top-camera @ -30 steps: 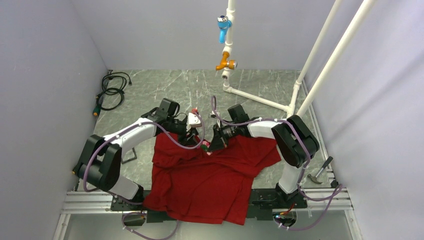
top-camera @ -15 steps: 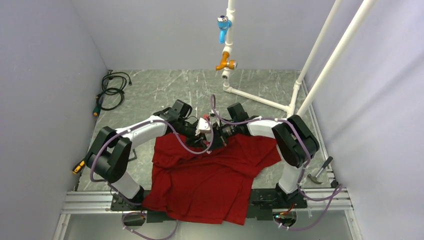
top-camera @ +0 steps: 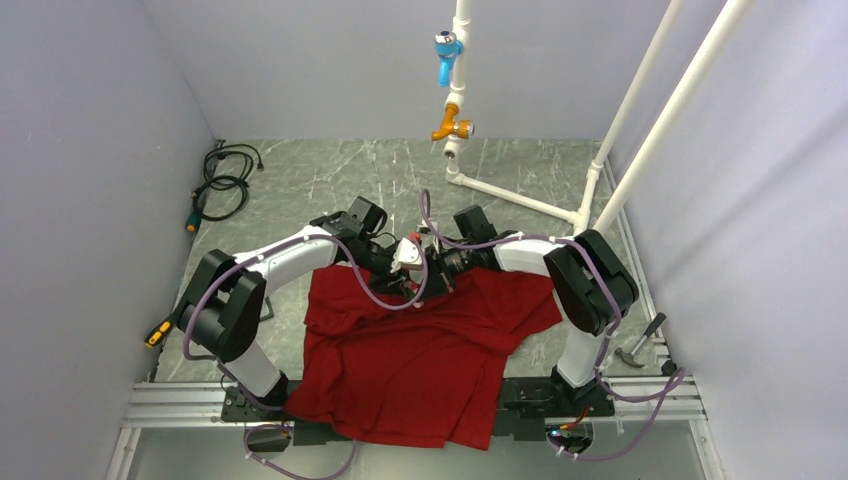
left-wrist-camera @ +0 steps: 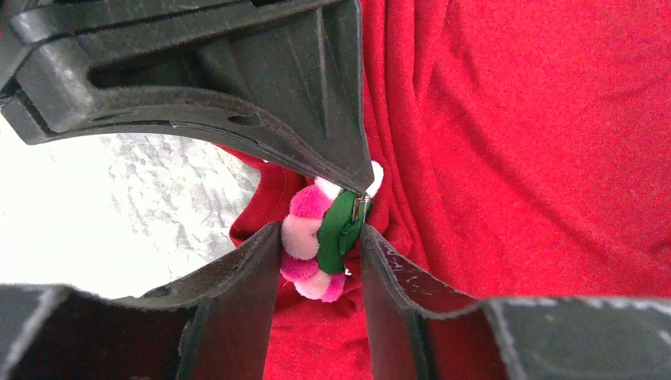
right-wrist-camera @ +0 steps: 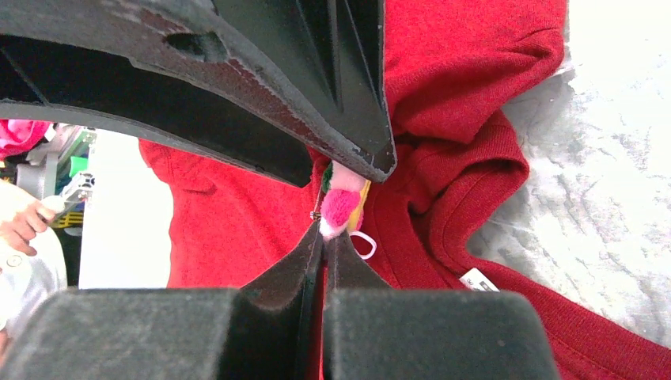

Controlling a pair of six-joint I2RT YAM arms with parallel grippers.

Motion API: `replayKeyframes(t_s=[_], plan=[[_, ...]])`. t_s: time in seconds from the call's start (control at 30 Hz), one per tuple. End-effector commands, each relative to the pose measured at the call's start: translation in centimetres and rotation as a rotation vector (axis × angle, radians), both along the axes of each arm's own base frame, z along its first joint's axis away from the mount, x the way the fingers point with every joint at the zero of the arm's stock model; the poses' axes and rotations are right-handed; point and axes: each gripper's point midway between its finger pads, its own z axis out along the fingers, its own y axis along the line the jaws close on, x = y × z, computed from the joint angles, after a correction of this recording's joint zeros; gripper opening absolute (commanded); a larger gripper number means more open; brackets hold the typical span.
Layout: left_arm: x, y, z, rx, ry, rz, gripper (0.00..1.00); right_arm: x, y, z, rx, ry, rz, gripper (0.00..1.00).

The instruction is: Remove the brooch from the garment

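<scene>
The red T-shirt [top-camera: 420, 360] lies crumpled on the grey table between the arms, its collar end far from the bases. In the left wrist view a brooch [left-wrist-camera: 320, 233] of pink and white pompoms with a green ribbon is held up above the shirt [left-wrist-camera: 538, 142]. My left gripper [left-wrist-camera: 320, 229] is part open around it, one finger on each side. My right gripper [right-wrist-camera: 323, 235] is shut on the edge of the brooch [right-wrist-camera: 342, 204]. The white collar label [right-wrist-camera: 479, 279] shows nearby. In the top view both grippers [top-camera: 408, 283] [top-camera: 428, 283] meet over the collar and hide the brooch.
A white pipe frame [top-camera: 520, 200] stands at the back right with a blue valve [top-camera: 447, 45] and an orange valve [top-camera: 452, 127]. A black cable coil [top-camera: 225, 175] lies back left. A hammer [top-camera: 640, 340] lies at the right edge, an orange-handled tool [top-camera: 155, 333] at the left.
My left arm has moved a little to the right, its gripper still beside the right gripper at the brooch. The right arm has stayed put, holding the brooch.
</scene>
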Motion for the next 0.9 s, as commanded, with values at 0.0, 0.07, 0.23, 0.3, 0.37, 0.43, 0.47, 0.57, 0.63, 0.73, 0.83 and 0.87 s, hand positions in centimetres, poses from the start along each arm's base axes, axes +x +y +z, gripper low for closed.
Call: replayKeyframes(t_s=[0.0,0.07,0.23,0.3,0.37,0.43,0.47,0.57,0.63,0.73,0.83,0.87], plan=[[0.3,-0.5,0.6,-0.001,-0.020,-0.038,0.48,0.4,0.9,1.9,0.077,-0.062,0.042,0.00],[0.3,-0.5,0.6,0.003,-0.016,-0.038,0.48,0.4,0.9,1.9,0.079,-0.064,0.044,0.00],[0.2,-0.6,0.4,0.010,-0.019,-0.045,0.48,0.3,0.9,2.0,0.084,-0.065,0.046,0.00],[0.2,-0.7,0.3,0.017,-0.018,-0.045,0.47,0.3,1.0,2.1,0.086,-0.068,0.049,0.00],[0.3,-0.7,0.3,0.018,-0.018,-0.044,0.42,0.3,1.0,2.1,0.086,-0.072,0.054,0.00],[0.3,-0.7,0.2,0.019,-0.016,-0.044,0.34,0.3,1.0,2.1,0.086,-0.071,0.057,0.00],[0.3,-0.7,0.2,0.018,-0.017,-0.048,0.29,0.3,1.0,2.2,0.088,-0.072,0.058,0.00],[0.0,-0.8,0.2,0.017,-0.009,-0.060,0.19,0.4,1.2,2.4,0.094,-0.075,0.055,0.00],[-0.1,-0.7,0.2,0.024,-0.005,-0.063,0.18,0.4,1.2,2.4,0.093,-0.069,0.052,0.00],[-0.5,-0.5,0.2,0.032,0.016,-0.054,0.12,0.5,1.2,2.3,0.090,-0.067,0.048,0.00],[-1.1,-0.4,0.4,0.027,0.055,-0.031,0.01,0.8,1.3,2.4,0.084,-0.076,0.040,0.06],[-1.2,-0.4,0.5,0.026,0.080,-0.011,0.00,0.8,1.2,2.3,0.079,-0.077,0.036,0.14]])
